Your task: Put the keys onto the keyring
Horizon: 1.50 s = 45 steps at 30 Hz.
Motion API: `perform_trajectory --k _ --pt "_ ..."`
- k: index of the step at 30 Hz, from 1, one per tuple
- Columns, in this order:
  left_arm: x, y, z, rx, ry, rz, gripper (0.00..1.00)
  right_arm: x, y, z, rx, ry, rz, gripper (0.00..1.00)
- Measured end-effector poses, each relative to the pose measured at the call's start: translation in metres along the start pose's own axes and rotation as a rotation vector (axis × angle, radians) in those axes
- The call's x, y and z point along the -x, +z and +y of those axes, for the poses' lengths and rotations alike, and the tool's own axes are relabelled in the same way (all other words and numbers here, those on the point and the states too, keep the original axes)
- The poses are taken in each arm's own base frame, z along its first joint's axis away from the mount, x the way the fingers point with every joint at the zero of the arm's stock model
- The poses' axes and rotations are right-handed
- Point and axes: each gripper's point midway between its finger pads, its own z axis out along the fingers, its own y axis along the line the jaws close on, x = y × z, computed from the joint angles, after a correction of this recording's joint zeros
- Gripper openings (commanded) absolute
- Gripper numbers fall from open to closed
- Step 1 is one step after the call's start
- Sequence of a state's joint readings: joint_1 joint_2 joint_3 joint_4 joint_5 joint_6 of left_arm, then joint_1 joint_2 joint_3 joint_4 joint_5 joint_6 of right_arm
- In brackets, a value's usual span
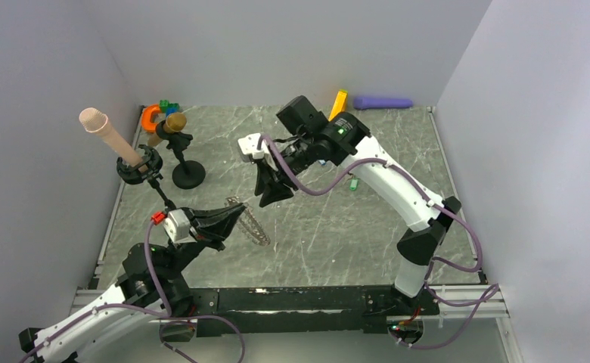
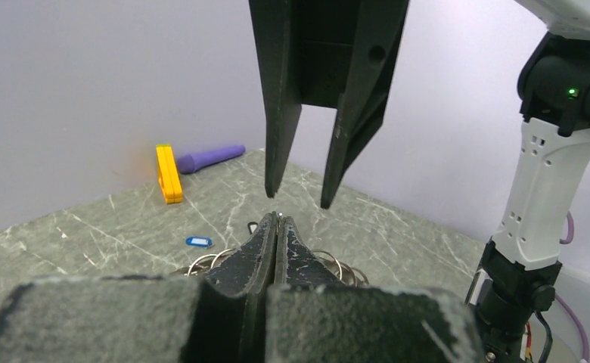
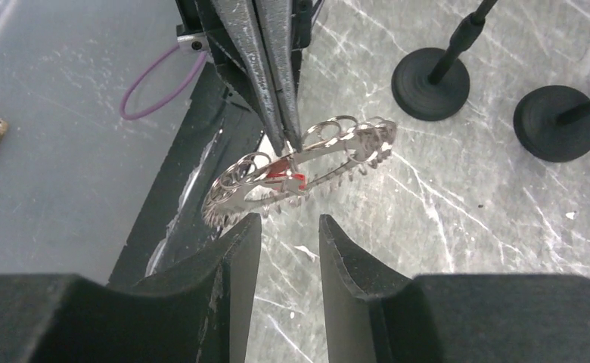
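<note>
Jaws of the right gripper are parted just over the keyring, which is pinched at its rim by the left gripper, long axis across the gap. A red key is seen against it.

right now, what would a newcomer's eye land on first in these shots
First, the silver keyring, pinched at its rim by the shut jaws of the left gripper near the table's front left, with a red key right at the pinch. The right gripper hangs close beside it, jaws open. After that, the orange block and the purple cylinder against the far wall.
</note>
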<state>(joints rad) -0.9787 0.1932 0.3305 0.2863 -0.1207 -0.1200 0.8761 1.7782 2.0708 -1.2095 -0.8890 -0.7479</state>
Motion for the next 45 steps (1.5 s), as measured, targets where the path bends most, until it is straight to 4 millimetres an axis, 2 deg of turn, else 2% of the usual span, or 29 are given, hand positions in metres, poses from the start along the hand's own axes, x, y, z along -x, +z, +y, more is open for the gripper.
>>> perform_trajectory --k 4,14,21,25,29,34,40,43,45 --pt "0.004 -0.002 -0.005 -0.031 0.001 -0.014 0.00 0.010 -0.006 0.001 0.008 0.028 -0.045 0.38" --pt "0.005 0.001 -0.014 -0.078 0.001 -0.019 0.00 0.020 0.002 0.005 0.070 0.093 -0.111 0.34" --pt "0.006 0.002 -0.015 -0.085 0.001 -0.023 0.00 0.016 0.010 0.005 0.096 0.125 -0.121 0.27" --pt "0.006 0.002 -0.015 -0.085 0.001 -0.024 0.00 0.016 0.012 0.006 0.106 0.133 -0.126 0.26" --pt "0.005 0.003 -0.015 -0.085 0.000 -0.022 0.00 0.016 0.014 0.006 0.113 0.138 -0.129 0.17" --pt "0.006 0.003 -0.015 -0.084 0.000 -0.026 0.00 0.018 0.015 0.011 0.133 0.140 -0.138 0.00" --pt "0.007 0.004 -0.014 -0.075 0.001 -0.028 0.00 0.018 0.015 0.013 0.145 0.128 -0.141 0.00" --pt "0.004 0.003 -0.013 -0.073 0.001 -0.018 0.08 0.016 0.015 0.012 0.141 0.115 -0.134 0.00" --pt "0.002 0.002 -0.012 -0.069 -0.002 -0.007 0.17 0.013 0.016 0.011 0.132 0.107 -0.122 0.00"
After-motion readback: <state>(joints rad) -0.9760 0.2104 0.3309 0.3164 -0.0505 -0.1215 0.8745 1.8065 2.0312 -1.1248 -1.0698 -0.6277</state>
